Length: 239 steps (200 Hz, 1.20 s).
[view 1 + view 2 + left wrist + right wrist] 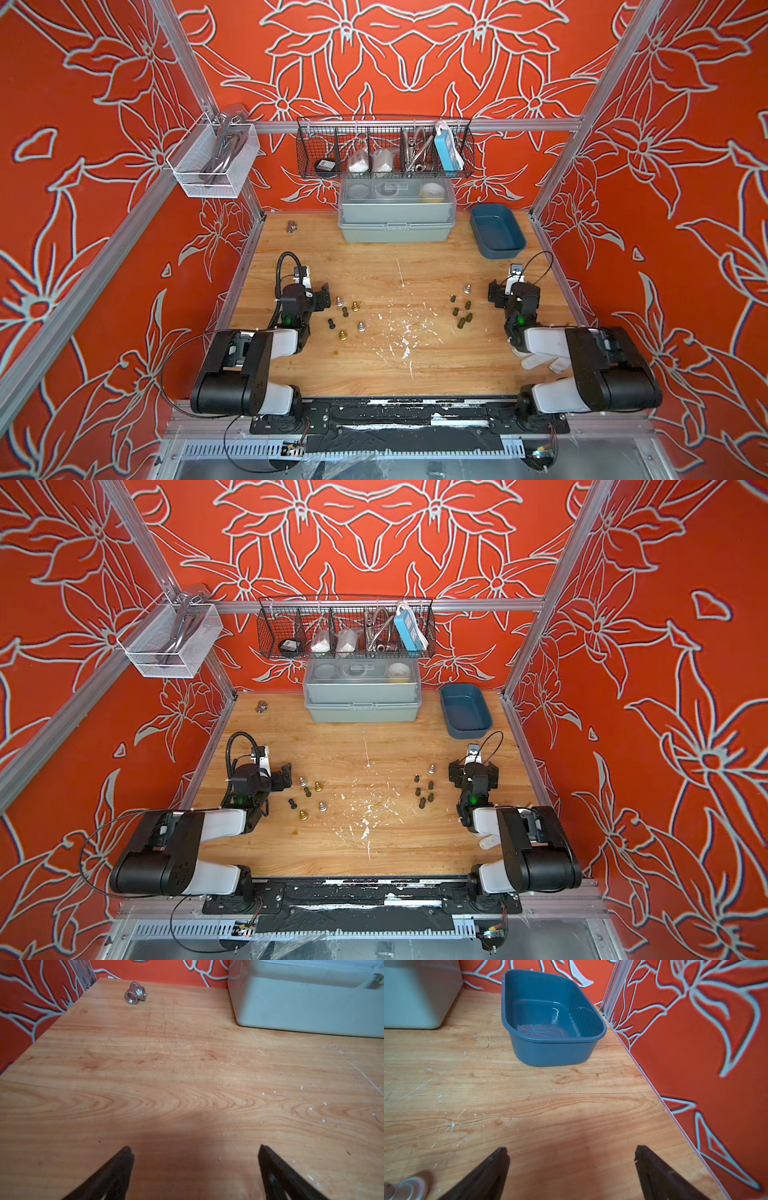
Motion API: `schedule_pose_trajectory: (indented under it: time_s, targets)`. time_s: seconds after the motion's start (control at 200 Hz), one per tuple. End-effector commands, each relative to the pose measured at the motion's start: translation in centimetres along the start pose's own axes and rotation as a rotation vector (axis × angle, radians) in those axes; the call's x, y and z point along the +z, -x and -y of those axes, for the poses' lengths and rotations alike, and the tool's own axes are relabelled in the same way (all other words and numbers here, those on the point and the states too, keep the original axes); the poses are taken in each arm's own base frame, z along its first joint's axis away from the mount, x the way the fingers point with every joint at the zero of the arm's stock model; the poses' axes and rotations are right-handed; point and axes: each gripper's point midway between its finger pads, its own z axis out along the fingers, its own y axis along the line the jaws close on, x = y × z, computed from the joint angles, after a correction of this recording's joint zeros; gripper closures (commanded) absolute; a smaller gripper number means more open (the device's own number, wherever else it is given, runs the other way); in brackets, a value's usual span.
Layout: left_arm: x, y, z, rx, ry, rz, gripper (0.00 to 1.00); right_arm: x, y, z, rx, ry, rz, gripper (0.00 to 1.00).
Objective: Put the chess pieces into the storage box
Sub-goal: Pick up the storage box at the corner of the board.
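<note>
Two clusters of chess pieces (345,312): 3 o'clock of left fingers (112,1174), 9 o'clock of right fingers (488,1174). Both spread wide, empty. Empty storage box (554,1053) at 12 o'clock of right fingers; right arm nearer.

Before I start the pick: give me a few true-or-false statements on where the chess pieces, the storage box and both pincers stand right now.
1. The storage box holds no chess pieces. True.
2. The left pincer is shut on a chess piece. False: its jaws stand open with only bare table between them.
3. The chess pieces stand in two groups on the table, one near each arm. True.
4. The right pincer hangs over the storage box. False: it is open above bare table, short of the box.
5. A metal fitting lies on the table near the far corner, apart from the chess pieces. True.
</note>
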Motion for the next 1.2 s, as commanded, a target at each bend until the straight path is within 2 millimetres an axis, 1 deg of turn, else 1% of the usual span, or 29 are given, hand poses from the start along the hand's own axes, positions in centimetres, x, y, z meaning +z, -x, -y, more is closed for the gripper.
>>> schedule_pose_trajectory:
  time_s: [0.0,0.055,0.505,0.575,0.626,0.666,0.706,0.741,0.766,0.781,0.826,0.866,0.881,0.891,0.911,0.931,0.986,1.006,1.016,1.021,1.026,1.046,1.051,1.061,1.071,1.101,1.151,1.176,1.191]
  targets:
    - [0.2,1.1,0.0,0.009,-0.007,0.026,0.04,0.0,1.2,0.2,0.016,-0.016,0.033,0.00]
    - [0.1,1.0,0.0,0.007,-0.007,0.025,0.02,0.1,1.2,0.2,0.017,-0.015,0.032,0.00]
    - [0.2,1.1,0.0,0.006,-0.006,0.026,0.02,0.1,1.1,0.4,0.026,-0.010,0.028,0.00]
    - [0.1,1.1,0.0,0.006,-0.005,0.026,0.02,-0.2,1.2,1.4,0.051,-0.064,0.036,0.00]
    - [0.0,1.9,-0.2,0.000,0.007,0.048,0.02,-0.6,1.4,1.5,0.063,-0.058,0.056,0.00]
    - [-0.5,2.9,0.1,0.013,0.009,0.049,0.02,-1.0,1.8,0.9,0.047,-0.024,0.086,0.00]
    - [-1.3,3.8,0.0,0.028,0.050,0.032,0.02,-1.5,2.8,0.7,0.017,-0.023,0.094,0.00]
    - [-2.3,5.2,-0.2,0.027,0.101,0.037,0.02,-2.1,3.6,1.1,-0.002,-0.044,0.053,0.00]
    - [-3.1,6.1,-0.4,0.002,0.130,0.049,0.02,-2.7,4.9,1.5,0.007,-0.052,0.041,0.00]
    - [-3.5,6.6,-0.3,-0.023,0.132,0.060,0.02,-3.1,5.8,2.2,0.034,-0.075,0.042,0.00]
    - [-4.9,8.3,0.2,-0.117,0.107,0.108,0.04,-4.7,8.5,4.5,0.197,-0.164,0.079,0.00]
    - [-6.0,9.9,0.8,-0.203,0.068,0.146,0.08,-5.9,9.9,6.2,0.426,-0.219,0.116,0.00]
    - [-6.2,10.3,1.1,-0.228,0.048,0.152,0.09,-6.2,10.3,6.5,0.507,-0.219,0.131,0.00]
    - [-6.8,11.3,1.4,-0.245,0.028,0.177,0.10,-6.3,10.7,6.6,0.560,-0.212,0.143,0.00]
    - [-7.4,12.3,2.1,-0.266,-0.004,0.191,0.12,-6.5,11.7,6.3,0.621,-0.161,0.168,0.00]
    - [-7.7,13.1,2.7,-0.279,-0.032,0.192,0.13,-6.7,13.1,5.3,0.629,-0.068,0.194,0.00]
    - [-8.3,15.2,4.6,-0.308,-0.097,0.168,0.18,-7.7,17.5,1.7,0.541,0.196,0.251,0.02]
    - [-8.5,16.0,5.5,-0.309,-0.128,0.153,0.18,-7.9,18.7,0.6,0.509,0.261,0.248,0.05]
    - [-8.6,16.4,6.0,-0.308,-0.146,0.146,0.18,-7.8,18.6,0.1,0.497,0.280,0.225,0.06]
    - [-8.8,16.6,6.3,-0.307,-0.155,0.144,0.18,-7.8,19.1,0.0,0.493,0.291,0.223,0.07]
    - [-8.4,16.4,6.5,-0.303,-0.156,0.127,0.18,-7.8,19.4,-0.2,0.491,0.300,0.217,0.08]
    - [-8.2,16.8,7.5,-0.292,-0.184,0.095,0.18,-7.6,20.0,-0.5,0.483,0.310,0.172,0.10]
    - [-8.2,16.9,7.7,-0.291,-0.189,0.090,0.19,-7.5,19.8,-0.6,0.479,0.311,0.151,0.10]
    - [-8.2,17.1,8.2,-0.287,-0.202,0.075,0.19,-7.4,20.4,-0.7,0.475,0.316,0.133,0.11]
    - [-8.1,17.1,8.7,-0.281,-0.213,0.055,0.20,-7.1,20.2,-0.9,0.467,0.313,0.096,0.12]
    - [-8.2,17.8,10.2,-0.263,-0.248,0.013,0.21,-6.3,20.8,-1.2,0.435,0.304,0.017,0.16]
    - [-8.2,18.4,12.4,-0.217,-0.277,-0.049,0.22,-4.7,20.6,-1.5,0.361,0.276,-0.122,0.16]
    - [-8.2,18.4,13.8,-0.181,-0.301,-0.080,0.22,-3.9,20.9,-1.6,0.323,0.266,-0.165,0.16]
    - [-8.3,18.5,14.6,-0.162,-0.315,-0.093,0.22,-3.4,20.5,-1.8,0.298,0.259,-0.206,0.17]
